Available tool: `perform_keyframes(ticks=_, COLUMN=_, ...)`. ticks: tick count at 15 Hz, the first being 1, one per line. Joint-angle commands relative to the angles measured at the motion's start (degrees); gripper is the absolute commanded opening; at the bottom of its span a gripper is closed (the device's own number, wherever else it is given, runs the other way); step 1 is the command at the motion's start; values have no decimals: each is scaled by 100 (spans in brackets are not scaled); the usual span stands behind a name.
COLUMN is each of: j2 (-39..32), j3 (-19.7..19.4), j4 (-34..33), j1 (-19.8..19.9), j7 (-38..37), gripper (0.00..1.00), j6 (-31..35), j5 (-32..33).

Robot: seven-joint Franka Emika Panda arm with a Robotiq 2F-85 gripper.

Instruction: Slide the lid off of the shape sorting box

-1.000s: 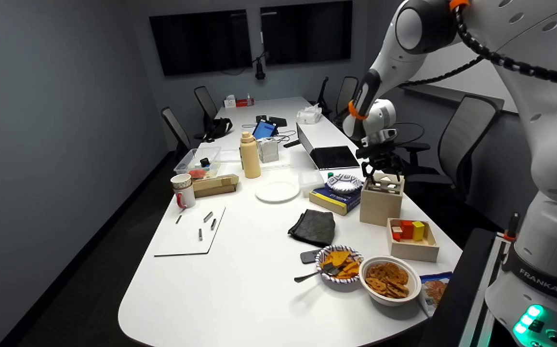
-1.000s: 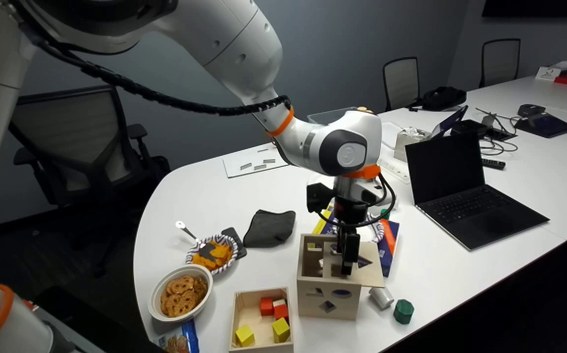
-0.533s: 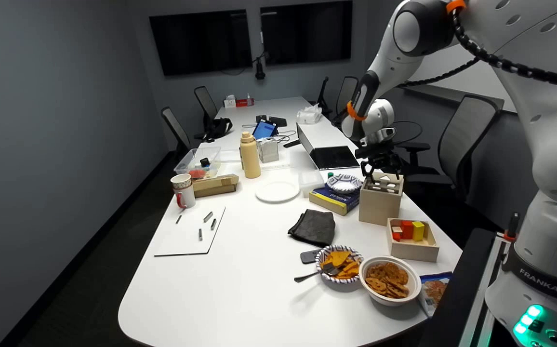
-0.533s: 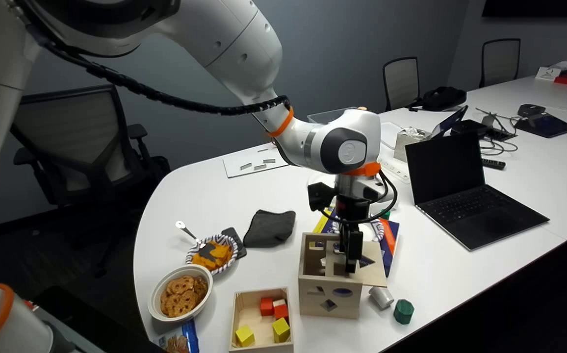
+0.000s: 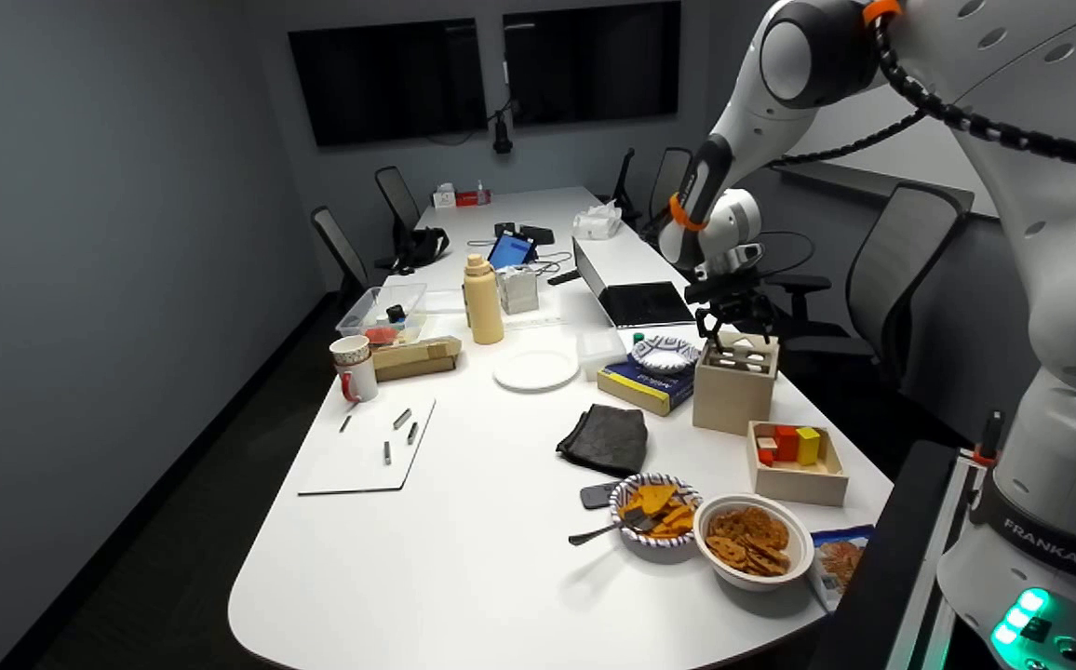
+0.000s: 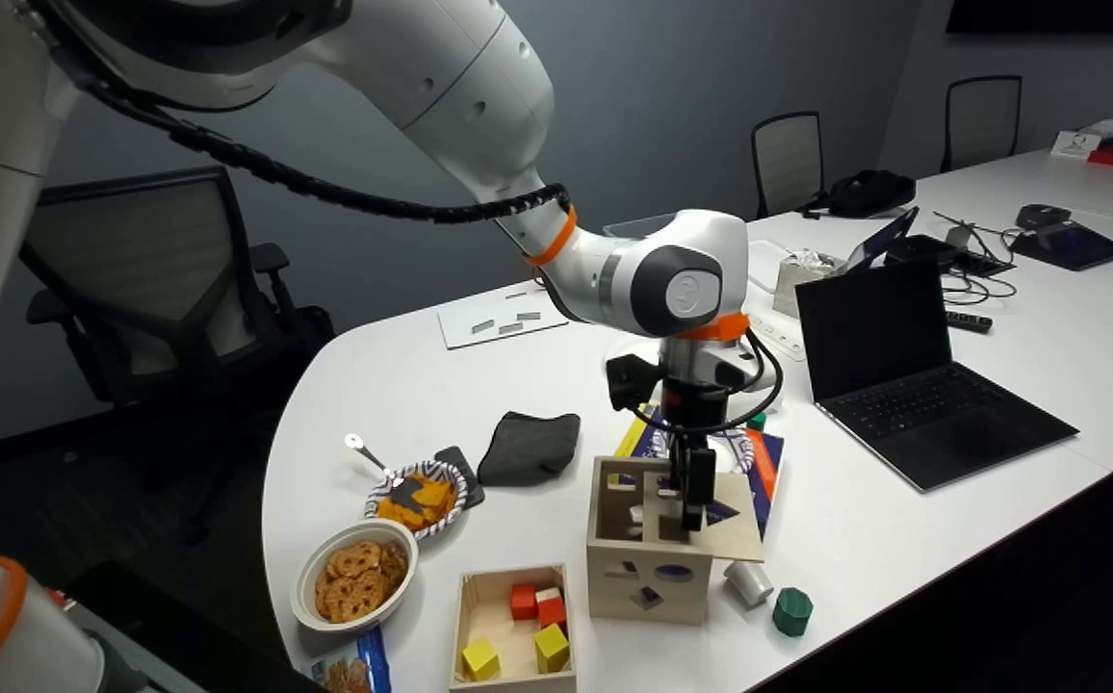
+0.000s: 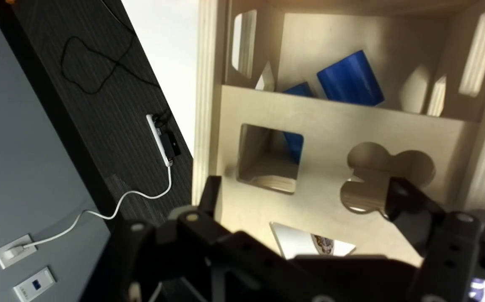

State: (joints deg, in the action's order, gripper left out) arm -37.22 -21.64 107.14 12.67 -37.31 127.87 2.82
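The shape sorting box [image 6: 648, 592], a pale wooden cube, stands upright on the table; it also shows in an exterior view [image 5: 733, 400]. The lid [image 6: 737, 539], a thin pale panel with cut-out holes, lies between the side walls, slid partway out and overhanging one side. In the wrist view the lid [image 7: 322, 117] sits slightly askew, leaving part of the box open with blue blocks [image 7: 351, 79] inside. My gripper [image 7: 304, 188] points down at the lid with its fingers spread wide. One finger overlaps the clover hole; whether it is inside the hole I cannot tell. The other is near a side wall.
A low wooden tray [image 6: 494, 585] with red and yellow blocks stands beside the box. A silver cup [image 6: 747, 583] and green block [image 6: 792, 612] lie near the overhang. A blue book [image 5: 640, 389] with a patterned bowl [image 5: 665, 355] and a laptop [image 6: 942, 423] are close by.
My gripper and the lid have moved slightly farther from the robot base, so the lid overhangs a little more. The box has shifted slightly the same way.
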Motion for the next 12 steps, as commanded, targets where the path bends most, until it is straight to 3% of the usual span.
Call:
perform_keyframes(ticks=1, j2=148, j3=-35, j4=58, j1=1, j7=60, gripper=100, j6=-23, j5=-8)
perform_keyframes(ticks=12, j2=595, j3=-36, j4=152, j1=-1, j7=22, gripper=100, j6=-50, j5=-45)
